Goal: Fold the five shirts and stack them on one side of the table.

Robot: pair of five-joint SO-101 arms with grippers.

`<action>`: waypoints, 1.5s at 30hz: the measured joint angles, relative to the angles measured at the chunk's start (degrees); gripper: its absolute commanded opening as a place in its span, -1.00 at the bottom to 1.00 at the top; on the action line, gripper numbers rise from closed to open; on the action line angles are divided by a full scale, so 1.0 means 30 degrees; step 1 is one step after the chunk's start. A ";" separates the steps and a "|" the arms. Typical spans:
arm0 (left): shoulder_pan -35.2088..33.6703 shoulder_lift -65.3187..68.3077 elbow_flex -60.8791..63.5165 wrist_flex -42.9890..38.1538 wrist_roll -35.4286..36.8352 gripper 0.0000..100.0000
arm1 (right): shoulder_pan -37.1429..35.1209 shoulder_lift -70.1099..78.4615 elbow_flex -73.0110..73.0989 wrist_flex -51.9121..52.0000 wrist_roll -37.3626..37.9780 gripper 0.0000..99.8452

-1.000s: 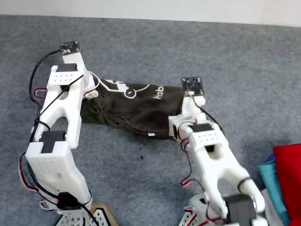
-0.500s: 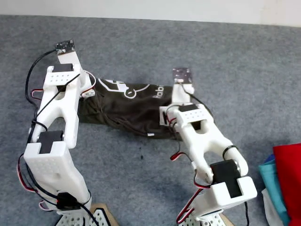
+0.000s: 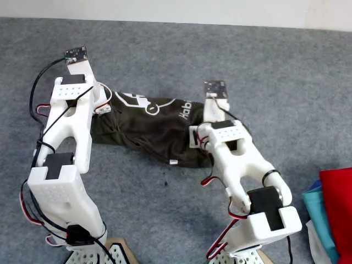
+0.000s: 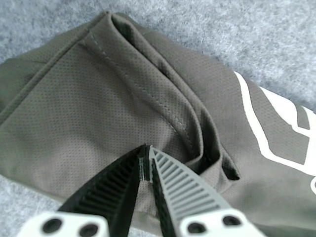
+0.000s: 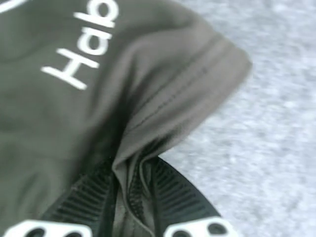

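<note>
So in the high view there's a dark shirt [image 3: 146,126] with a white print lying crumpled and stretched sideways in the middle of the grey, carpet-like table [image 3: 286,82], and there's an arm at each end of it. The left arm [image 3: 71,118] comes down over the shirt's left end and the right arm [image 3: 236,159] sits on its right end, both wrists low against the cloth. You can't really make out the fingertips from up there since the arm bodies cover them. Way off at the right edge of the table, well apart from the dark one, there's a little pile: a red shirt [image 3: 336,203] on top, a teal shirt [image 3: 319,212] peeking out beside it and something white [image 3: 314,236] under that. In the left wrist view, the left gripper [image 4: 147,159] has its two ribbed fingers pressed together right at the tips, just above the mesh fabric. A stitched seam and a deep fold run away from the fingertips, and part of the white graphic shows farther along. In the right wrist view, the right gripper [image 5: 132,170] is clamped on a thin pinch of the same shirt, with folds squeezed between its fingers. The hem corner sticks out over bare grey table and white lettering sits just beyond.
</note>
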 measured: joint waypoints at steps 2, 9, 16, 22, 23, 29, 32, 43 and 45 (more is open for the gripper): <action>-0.0352 0.0000 0.0000 0.0000 0.0000 -0.88 | 0.0527 0.0000 0.0000 0.0000 0.0000 -0.98; -0.1172 -0.0234 -0.1114 0.2813 -0.0176 -0.69 | 0.2286 0.0029 -0.1084 0.1319 0.0000 -0.98; -0.1553 -0.0352 -0.1377 0.3634 -0.0205 -0.69 | 0.3839 0.0029 -0.1495 0.1758 0.0000 -0.98; -0.3165 -0.0352 -0.1670 0.3810 0.0645 -0.69 | 0.5509 0.0029 -0.1495 0.2403 0.0000 -0.99; -0.3458 -0.0352 -0.1670 0.3810 0.0967 -0.69 | 0.5978 0.0029 -0.1612 0.2462 0.0000 -0.99; -0.4337 -0.0352 -0.1436 0.3634 0.2491 -0.69 | 0.8908 0.0029 -0.3194 0.3223 0.0791 -0.99; -0.4337 -0.0352 -0.0879 0.2813 0.3077 -0.69 | 0.9055 0.0029 -0.4571 0.4044 0.0879 -0.99; -0.4894 -0.0352 -0.0410 0.1641 0.3956 -0.69 | 0.3311 0.0029 -1.1575 0.8498 0.0938 -0.99; -0.4894 -0.0352 -0.0410 0.1641 0.3956 -0.69 | 0.1289 0.0234 -1.1956 0.8498 0.0938 -0.99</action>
